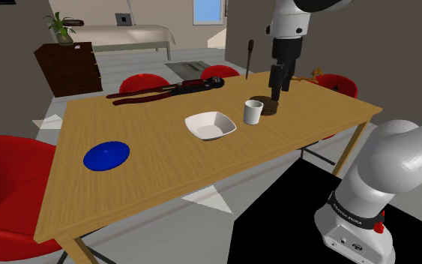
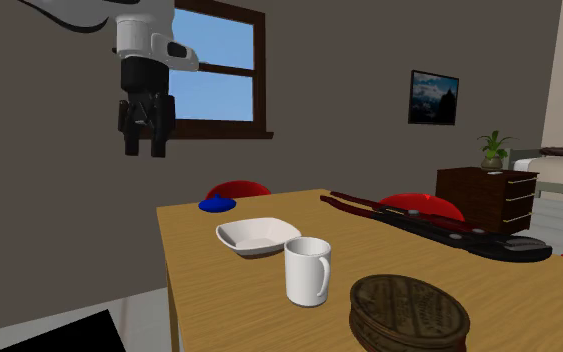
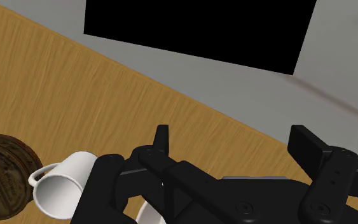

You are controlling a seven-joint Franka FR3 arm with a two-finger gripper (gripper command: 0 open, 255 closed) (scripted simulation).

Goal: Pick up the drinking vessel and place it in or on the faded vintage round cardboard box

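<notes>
My gripper empty, fingers apart. Mug looks light, stiff, slick, breakable; I'd pinch wall at rim, opposite handle.

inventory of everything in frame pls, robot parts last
table: 1, wood-brown, centre
mug: 1, white, on table beside box
box: 1, brown, round, on table
bowl: 1, white, mid-table
lid: 1, blue, on table toward shoulder view's left
long tool: 1, black and red, table's far edge in shoulder view
chairs: 4, red, around table
dresser: 1, dark brown, beyond table
plant: 1, green, on dresser
window: 1, brown frame, wall
picture: 1, dark frame, wall
arm: 1, white
claw: 1, black, raised, open, empty
</notes>
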